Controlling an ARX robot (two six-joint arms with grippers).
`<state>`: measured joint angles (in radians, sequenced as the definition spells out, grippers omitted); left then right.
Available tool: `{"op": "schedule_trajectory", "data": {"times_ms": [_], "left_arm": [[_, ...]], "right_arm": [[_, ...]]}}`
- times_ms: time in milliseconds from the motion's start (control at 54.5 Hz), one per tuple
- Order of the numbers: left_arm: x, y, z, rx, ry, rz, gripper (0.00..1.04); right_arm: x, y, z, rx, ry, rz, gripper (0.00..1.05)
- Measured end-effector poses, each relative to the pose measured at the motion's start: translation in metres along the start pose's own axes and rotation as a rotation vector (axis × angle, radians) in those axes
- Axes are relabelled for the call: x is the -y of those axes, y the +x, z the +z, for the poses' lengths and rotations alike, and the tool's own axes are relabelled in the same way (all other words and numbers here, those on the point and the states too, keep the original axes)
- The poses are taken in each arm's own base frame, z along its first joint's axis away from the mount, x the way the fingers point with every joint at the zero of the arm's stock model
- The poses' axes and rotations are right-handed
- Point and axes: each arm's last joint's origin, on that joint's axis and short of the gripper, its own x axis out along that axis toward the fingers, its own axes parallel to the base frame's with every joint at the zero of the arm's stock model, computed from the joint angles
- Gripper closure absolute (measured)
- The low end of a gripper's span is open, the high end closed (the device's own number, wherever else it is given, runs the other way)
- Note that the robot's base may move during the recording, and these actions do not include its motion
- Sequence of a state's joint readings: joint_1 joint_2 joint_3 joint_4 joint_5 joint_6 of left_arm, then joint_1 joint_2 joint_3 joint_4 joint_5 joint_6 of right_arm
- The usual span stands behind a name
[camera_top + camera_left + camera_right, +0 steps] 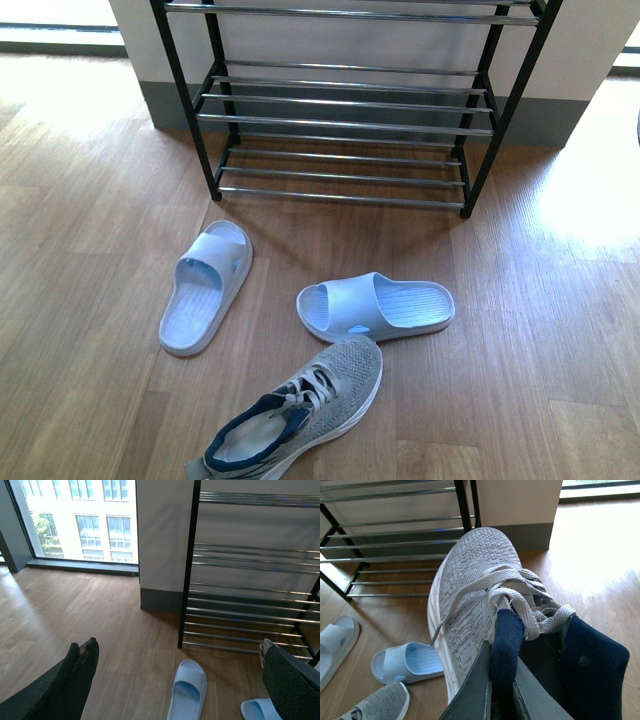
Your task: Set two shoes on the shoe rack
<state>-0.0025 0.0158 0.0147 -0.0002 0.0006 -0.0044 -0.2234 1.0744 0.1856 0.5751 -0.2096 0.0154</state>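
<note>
My right gripper (502,680) is shut on the navy tongue of a grey knit sneaker (465,595), which hangs above the floor with its toe toward the shoe rack (395,545). A second grey sneaker (300,410) lies on the wood floor at the near edge. Two pale blue slides (205,288) (378,306) lie between it and the rack (345,120), whose chrome rods are bare. My left gripper (177,645) is open above the floor, with one slide (187,690) below the gap between its fingers. Neither gripper shows in the front view.
A white wall pillar with grey skirting (160,100) stands right behind the rack. A floor-to-ceiling window (75,520) is off to the left. A bright sunlit patch (590,200) lies on the floor right of the rack.
</note>
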Motion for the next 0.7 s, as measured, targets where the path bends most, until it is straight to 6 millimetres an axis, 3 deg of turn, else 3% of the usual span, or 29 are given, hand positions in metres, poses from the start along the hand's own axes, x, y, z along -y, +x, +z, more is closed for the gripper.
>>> {"op": "schedule_trajectory", "data": {"times_ms": [110, 220, 312, 422, 477, 551, 698], "left_arm": [[0.0, 0.0, 0.0, -0.014, -0.007, 0.021, 0.09], [0.003, 0.009, 0.001, -0.245, 0.001, 0.288, 0.09], [0.008, 0.037, 0.005, -0.334, 0.069, 0.298, 0.09], [0.03, 0.096, 0.001, -0.439, 0.209, 0.028, 0.09], [0.043, 0.119, -0.012, -0.498, 0.3, -0.086, 0.09], [0.06, 0.145, -0.048, -0.645, 0.439, -0.263, 0.09], [0.083, 0.165, -0.103, -0.812, 0.551, -0.507, 0.09]], "right_arm": [[0.0, 0.0, 0.0, 0.0, 0.0, -0.004, 1.03], [0.0, 0.0, 0.0, 0.0, 0.0, -0.011, 1.03], [0.0, 0.0, 0.0, 0.0, 0.0, -0.005, 1.03], [0.0, 0.0, 0.0, 0.0, 0.0, -0.003, 1.03], [0.0, 0.0, 0.0, 0.0, 0.0, -0.002, 1.03], [0.0, 0.0, 0.0, 0.0, 0.0, -0.004, 1.03], [0.0, 0.0, 0.0, 0.0, 0.0, -0.006, 1.03]]}}
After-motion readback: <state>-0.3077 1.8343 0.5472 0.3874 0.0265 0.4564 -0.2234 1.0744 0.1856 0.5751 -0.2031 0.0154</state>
